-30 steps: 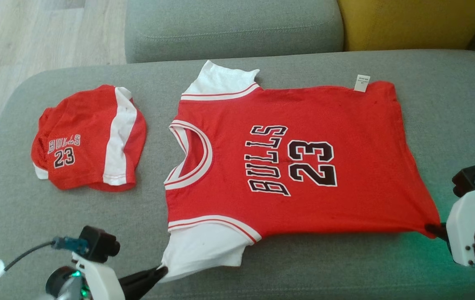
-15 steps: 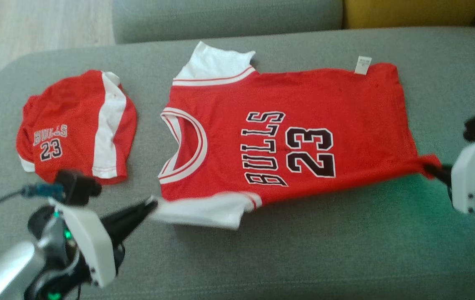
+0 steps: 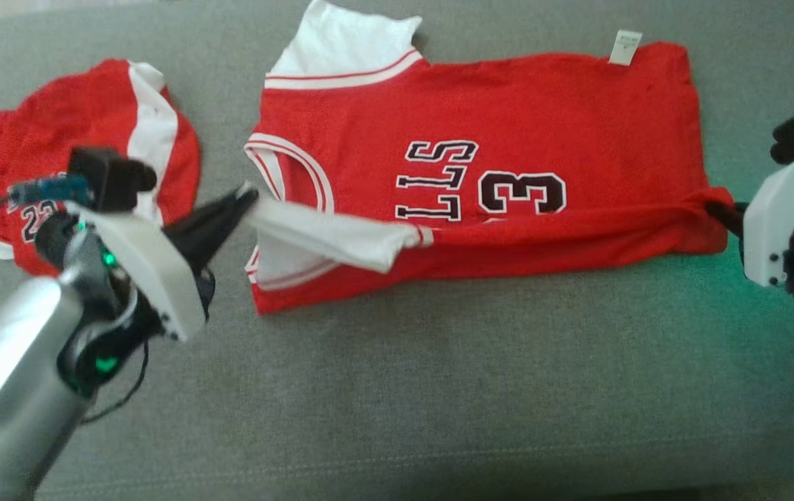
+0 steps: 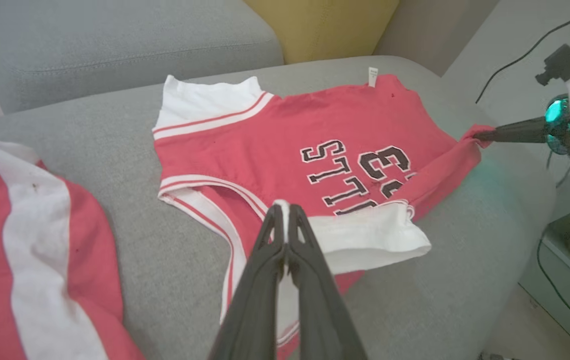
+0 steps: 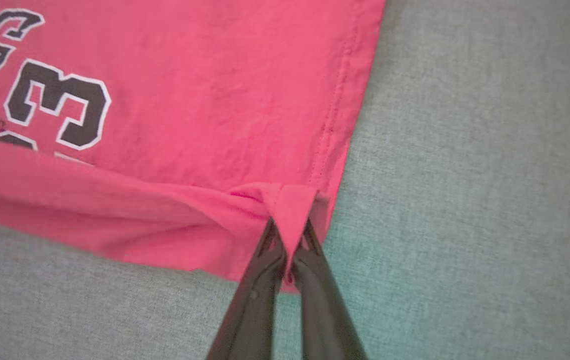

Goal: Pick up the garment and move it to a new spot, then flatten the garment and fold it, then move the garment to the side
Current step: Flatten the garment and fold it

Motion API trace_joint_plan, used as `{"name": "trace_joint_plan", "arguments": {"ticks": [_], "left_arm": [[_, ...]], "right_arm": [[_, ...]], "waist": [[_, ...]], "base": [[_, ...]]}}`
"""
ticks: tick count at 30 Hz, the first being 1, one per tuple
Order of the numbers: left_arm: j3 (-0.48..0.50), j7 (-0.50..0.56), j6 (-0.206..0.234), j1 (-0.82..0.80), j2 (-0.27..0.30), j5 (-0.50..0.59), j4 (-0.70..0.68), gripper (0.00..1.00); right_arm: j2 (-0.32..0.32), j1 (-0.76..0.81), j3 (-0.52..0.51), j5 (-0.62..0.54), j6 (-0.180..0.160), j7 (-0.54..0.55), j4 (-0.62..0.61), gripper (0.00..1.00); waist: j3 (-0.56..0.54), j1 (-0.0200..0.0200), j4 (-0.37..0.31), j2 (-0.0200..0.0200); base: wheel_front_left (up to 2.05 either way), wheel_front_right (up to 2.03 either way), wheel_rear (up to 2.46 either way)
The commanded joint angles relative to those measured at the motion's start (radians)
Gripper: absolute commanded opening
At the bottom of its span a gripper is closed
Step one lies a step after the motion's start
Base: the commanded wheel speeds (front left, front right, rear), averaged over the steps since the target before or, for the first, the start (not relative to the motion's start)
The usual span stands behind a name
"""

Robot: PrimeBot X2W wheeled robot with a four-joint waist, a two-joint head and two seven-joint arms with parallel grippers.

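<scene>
Jersey [image 3: 508, 118]: red basketball shirt, front up, on the grey sofa seat [image 3: 438, 390], from the middle to the right of the head view. Red shorts [image 3: 56, 118] lie apart on its left.
Change: a second ago the near edge lay flat on the seat. Now the near sleeve [image 3: 327, 236] and near hem corner [image 3: 706, 202] are lifted and carried over the body toward the far edge.
Print [image 3: 480, 181]: half covered now; only the far letters and the "3" show.
Camera: the head has tipped too, so the whole scene sits higher in frame. That is not a shirt move.
Left gripper [image 3: 247, 198]: closed, pinching the tip of the near sleeve.
Right gripper [image 3: 717, 207]: closed, pinching the near hem corner, cloth bunched between the fingers.
Meaning: pickup and flattening look done. The lengthwise fold is under way, with the lifted edge strung between both grippers and not yet laid down.
Long axis: collar to hem, running left-right across the seat, along its front edge.
Pointing: neck toward the robot's left, hem toward its right; care tag [image 3: 625, 47] at the far right corner.
Far sleeve [image 3: 348, 42]: flat on the seat.
</scene>
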Motion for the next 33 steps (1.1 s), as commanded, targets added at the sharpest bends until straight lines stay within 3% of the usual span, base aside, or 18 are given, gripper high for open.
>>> {"name": "trace_joint_plan", "arguments": {"ticks": [1, 8, 9, 10, 11, 12, 13, 24, 29, 33], "left_arm": [[0.057, -0.022, -0.002, -0.098, 0.011, 0.021, 0.020, 0.00], [0.039, -0.057, -0.006, -0.193, -0.061, 0.054, 0.152, 0.00], [0.036, -0.062, -0.006, -0.206, -0.071, 0.058, 0.175, 0.00], [0.035, -0.068, -0.005, -0.219, -0.082, 0.063, 0.199, 0.00], [0.037, -0.077, 0.003, -0.232, -0.092, 0.070, 0.225, 0.04], [0.041, -0.091, 0.015, -0.245, -0.103, 0.078, 0.251, 0.75], [0.049, -0.108, 0.032, -0.257, -0.115, 0.084, 0.278, 1.00], [0.175, -0.395, 0.140, -0.253, -0.216, 0.064, 0.432, 1.00], [0.261, -0.468, 0.176, -0.116, -0.271, 0.048, 0.382, 1.00], [0.392, -0.472, 0.203, 0.040, -0.342, 0.139, 0.256, 1.00]], "right_arm": [[-0.007, -0.032, 0.002, -0.018, -0.001, 0.009, 0.009, 0.00], [0.028, -0.078, 0.021, -0.025, -0.001, 0.030, 0.053, 0.00], [0.033, -0.087, 0.022, -0.032, -0.001, 0.026, 0.061, 0.31], [0.037, -0.099, 0.020, -0.040, -0.001, 0.010, 0.071, 1.00], [0.045, -0.109, 0.014, -0.044, -0.001, -0.007, 0.084, 1.00], [0.054, -0.118, 0.007, -0.048, -0.001, -0.028, 0.096, 1.00], [0.065, -0.126, -0.003, -0.049, -0.001, -0.048, 0.109, 1.00], [0.144, -0.117, -0.080, -0.085, -0.001, -0.382, 0.220, 1.00], [0.172, -0.035, -0.139, -0.090, -0.001, -0.605, 0.242, 1.00], [0.198, 0.051, -0.205, -0.118, -0.001, -0.714, 0.249, 1.00]], "waist": [[0.031, 0.0000, -0.004, 0.0000], [0.065, 0.0000, -0.010, 0.0000], [0.069, 0.0000, -0.012, 0.0000], [0.073, 0.0000, -0.013, 0.0000], [0.076, 0.0000, -0.015, 0.0000], [0.078, 0.0000, -0.017, 0.0000], [0.080, 0.0000, -0.019, 0.0000], [0.032, 0.0000, -0.027, 0.0000], [-0.029, 0.0000, -0.021, 0.0000], [-0.077, 0.0000, -0.015, 0.0000]], "base": [[0.00, 0.00, 0.00], [0.00, 0.00, 0.00], [0.00, 0.00, 0.00], [0.00, 0.00, 0.00], [0.00, 0.00, 0.00], [0.00, 0.00, 0.00], [0.00, 0.00, 0.00], [0.00, 0.00, 0.00], [0.00, 0.00, 0.00], [0.00, 0.00, 0.00]]}}
